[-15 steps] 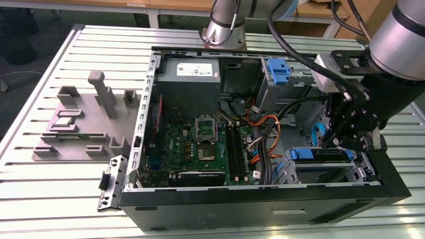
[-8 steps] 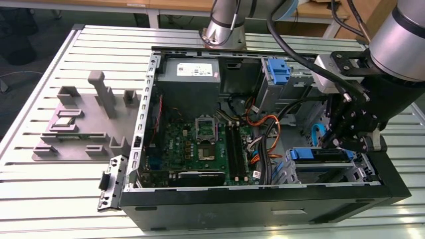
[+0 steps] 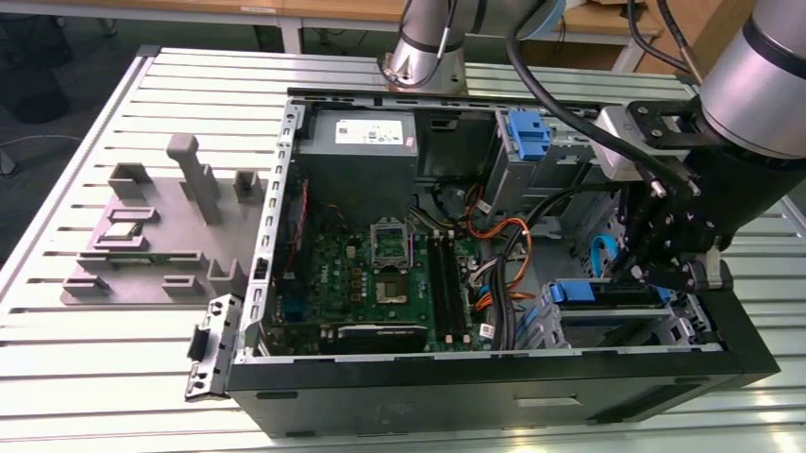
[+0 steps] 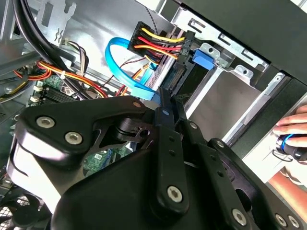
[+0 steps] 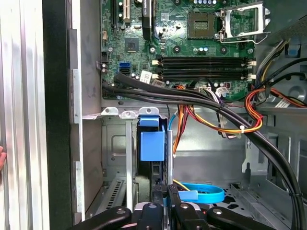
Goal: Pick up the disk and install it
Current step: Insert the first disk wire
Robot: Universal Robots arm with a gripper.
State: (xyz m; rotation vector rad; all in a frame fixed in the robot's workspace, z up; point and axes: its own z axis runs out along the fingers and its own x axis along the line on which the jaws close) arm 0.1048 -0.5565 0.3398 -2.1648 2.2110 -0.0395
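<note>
The disk [image 3: 605, 294] sits in the metal drive bay at the case's front corner on the exterior view's right, its blue frame tab facing the motherboard. In the first wrist view I see the disk [image 5: 152, 143] edge-on, blue tab toward the cables. My gripper [image 3: 667, 278] hangs just over its outer end. In both wrist views the gripper [image 5: 165, 194] [image 4: 168, 108] has its black fingers close together, tips at the disk's connector end [image 4: 180, 76]. I cannot tell whether they pinch anything.
The open case holds the motherboard [image 3: 377, 274], a grey power supply box [image 3: 359, 142] and a bare blue bracket [image 3: 529, 132]. Cable bundles [image 5: 216, 110] and a blue flat cable [image 4: 120, 62] crowd the bay. A hand [image 4: 292, 127] rests outside the case. A grey fixture [image 3: 151, 236] stands on the table.
</note>
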